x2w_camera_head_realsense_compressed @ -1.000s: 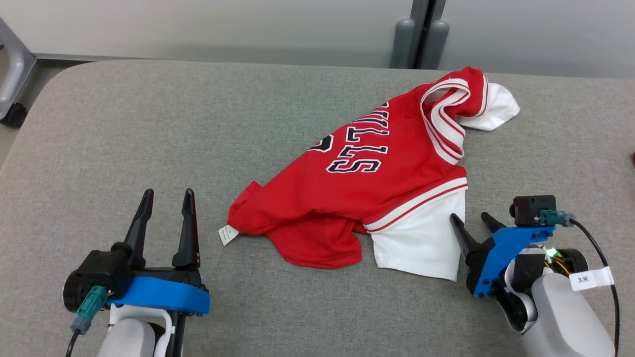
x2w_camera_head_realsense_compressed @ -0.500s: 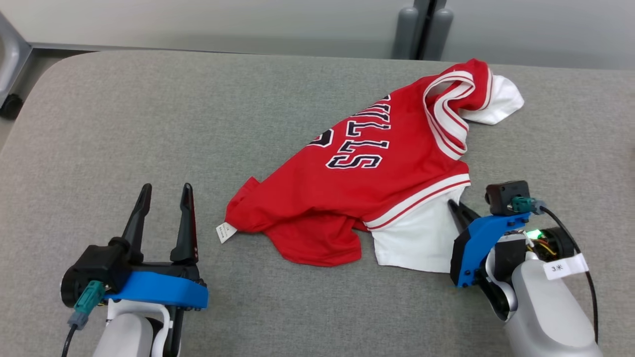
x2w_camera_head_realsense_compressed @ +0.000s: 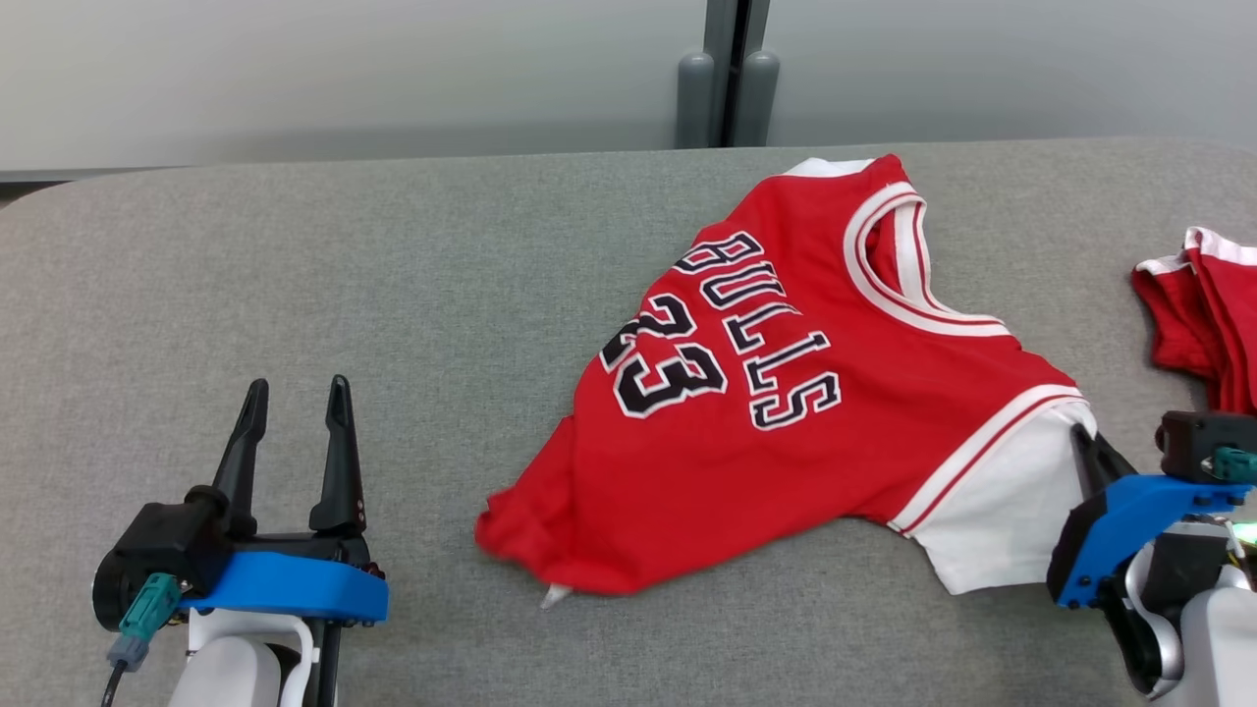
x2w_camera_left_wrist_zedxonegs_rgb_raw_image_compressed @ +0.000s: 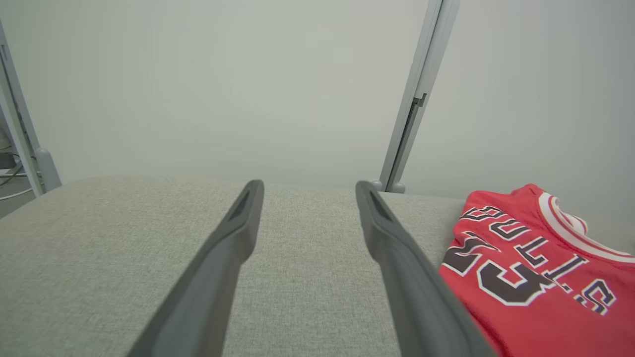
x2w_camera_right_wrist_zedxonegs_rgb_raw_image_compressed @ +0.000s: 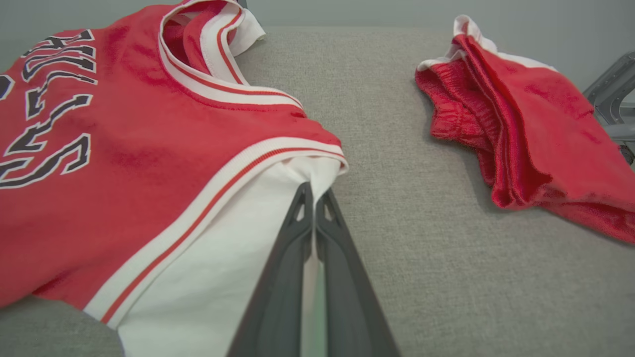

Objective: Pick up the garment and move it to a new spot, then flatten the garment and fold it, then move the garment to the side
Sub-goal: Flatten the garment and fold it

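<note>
garment lies right of bench centre. your right hand pinches its white sleeve edge; left hand stands open, empty. shallow pinch: a hard tug could slip it free.

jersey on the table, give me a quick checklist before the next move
1. Right end effector shut on the white sleeve of the jersey: ok.
2. Left end effector open, clear of the cloth: ok.
3. Jersey lying flat: not ok, the hem is rumpled.
4. Second red garment apart from the jersey: ok.
5. Bare table beside the jersey: ok.
6. How much sleeve sits between the fingers: cannot tell.
</note>
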### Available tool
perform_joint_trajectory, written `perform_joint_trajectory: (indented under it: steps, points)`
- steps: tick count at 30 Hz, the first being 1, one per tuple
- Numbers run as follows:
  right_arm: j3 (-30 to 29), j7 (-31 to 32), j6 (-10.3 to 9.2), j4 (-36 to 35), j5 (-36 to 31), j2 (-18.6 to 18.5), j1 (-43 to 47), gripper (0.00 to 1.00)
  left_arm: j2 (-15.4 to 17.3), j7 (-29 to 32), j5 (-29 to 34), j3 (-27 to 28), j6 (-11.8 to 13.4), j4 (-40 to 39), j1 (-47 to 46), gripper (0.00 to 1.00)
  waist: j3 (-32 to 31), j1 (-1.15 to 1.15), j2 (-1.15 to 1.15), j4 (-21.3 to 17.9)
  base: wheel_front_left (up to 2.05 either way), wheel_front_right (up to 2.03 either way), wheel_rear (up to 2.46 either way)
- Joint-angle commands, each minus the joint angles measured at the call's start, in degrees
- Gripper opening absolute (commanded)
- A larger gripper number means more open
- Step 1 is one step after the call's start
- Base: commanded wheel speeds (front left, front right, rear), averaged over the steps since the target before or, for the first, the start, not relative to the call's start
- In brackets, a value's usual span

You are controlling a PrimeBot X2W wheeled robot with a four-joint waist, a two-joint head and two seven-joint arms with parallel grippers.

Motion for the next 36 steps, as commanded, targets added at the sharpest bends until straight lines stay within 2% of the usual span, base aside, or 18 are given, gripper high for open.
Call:
perform_joint_trajectory:
  steps: [1,4,5,6,10,18,24,30,35,36]
  points:
    - [-1.1,0.4,0.03,-1.1,0.0,-0.1,1.3,0.0,0.5,-0.3,-0.1,0.3,0.2,-0.2,0.5,1.0,-0.3,0.0,0.0,-0.6,0.0,0.0,0.0]
    - [-2.4,0.4,0.03,-2.1,0.9,0.7,2.2,0.0,0.5,-0.3,-0.2,0.3,0.3,-0.2,0.7,1.0,-0.5,0.0,0.0,-0.8,0.0,0.0,0.0]
    - [-2.3,0.2,0.02,-2.2,1.2,0.8,2.5,0.25,0.6,-0.3,-0.2,0.3,0.3,-0.1,0.8,1.0,-0.6,0.0,0.0,-0.8,0.0,0.0,0.0]
    - [-2.1,0.3,0.02,-2.1,1.5,1.1,3.0,1.0,0.6,-0.3,-0.3,0.3,0.2,0.1,0.9,1.0,-0.9,0.0,0.0,-0.8,0.0,0.0,0.0]
    - [-2.0,-1.8,0.02,-3.6,1.9,1.6,4.1,1.0,0.7,-0.3,-0.5,0.2,0.1,0.6,1.6,1.0,-1.9,0.0,0.0,-0.4,0.0,0.0,0.0]
    - [0.2,-12.8,0.03,-9.8,2.5,2.4,9.4,1.0,0.5,-0.3,-0.7,0.0,0.1,1.3,3.2,1.0,-4.0,0.0,0.0,0.4,0.0,0.0,0.0]
    - [2.2,-14.8,0.03,-11.2,4.4,2.6,13.4,1.0,-0.1,1.4,-0.7,-2.5,-0.7,2.1,3.2,1.0,-4.5,0.0,0.0,0.0,0.0,0.0,0.0]
    - [3.8,-15.1,0.03,-10.3,6.1,2.7,12.7,1.0,-1.1,12.9,-3.3,-8.0,-1.8,4.2,-0.3,1.0,-3.9,0.0,0.0,-1.1,0.0,0.0,0.0]
    - [5.2,-15.9,0.03,-10.0,6.7,2.7,11.4,1.0,-0.3,24.3,-4.9,-12.2,-2.1,5.9,-3.2,1.0,-2.8,0.0,0.0,-2.3,0.0,0.0,0.0]
    - [5.2,-15.9,0.03,-10.0,6.7,2.7,11.4,1.0,-0.3,24.3,-4.9,-12.2,-2.1,5.9,-3.2,1.0,-2.8,0.0,0.0,-2.3,0.0,0.0,0.0]
